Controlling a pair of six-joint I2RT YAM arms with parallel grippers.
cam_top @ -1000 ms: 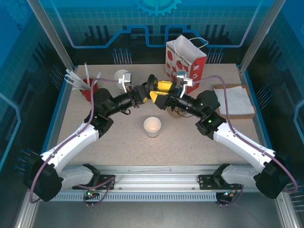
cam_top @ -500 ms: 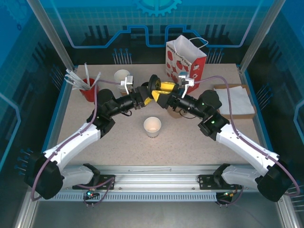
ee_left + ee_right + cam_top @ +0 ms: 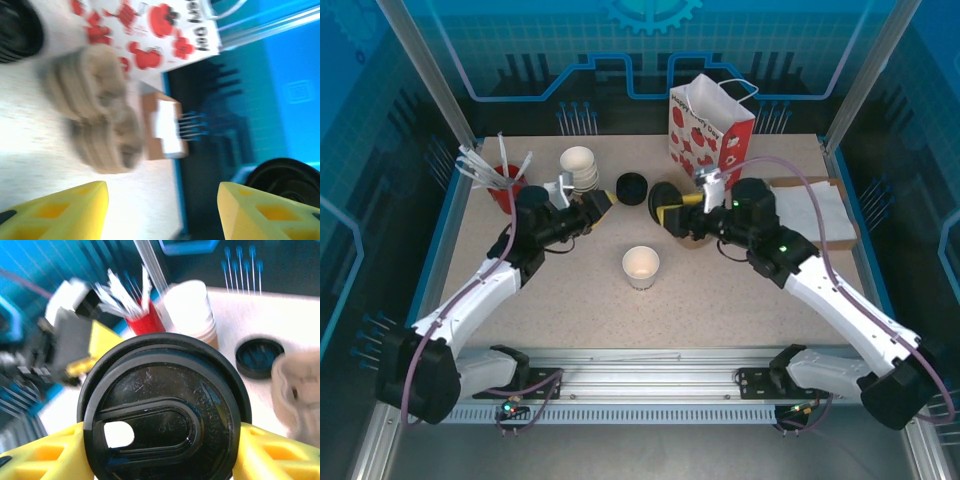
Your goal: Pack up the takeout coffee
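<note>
The pale paper cup (image 3: 640, 266) stands upright just below the middle of the overhead frame, open-topped, its inside pale; whether it holds liquid cannot be told. Its black lid (image 3: 660, 194) is off the cup, up and slightly right of it, pinched on edge by the right gripper (image 3: 672, 210). The right wrist view shows that lid (image 3: 162, 410) large, sip hole toward the lower left, with the right gripper (image 3: 160, 440) clamping its rim from both sides. The left gripper (image 3: 600, 205) sits left of the lid, well apart from the cup. In its own blurred view the left gripper (image 3: 162, 190) is spread wide with nothing between the yellow fingers (image 3: 75, 207). A loose lid (image 3: 632, 187) lies flat between the two grippers. Beyond it a stack of white cups (image 3: 578, 168) stands toward the upper left, and a red cup (image 3: 505, 187) further left holds white straws. The strawberry-print bag (image 3: 710, 128) stands open at the upper middle, its contents unseen. A pulp cup carrier (image 3: 698, 238) lies partly under the right arm, seen more fully from the left wrist (image 3: 95, 110). White napkins (image 3: 815, 210) sit in a brown tray at the right edge. Bare table (image 3: 570, 300) surrounds the cup on its near and left sides.
</note>
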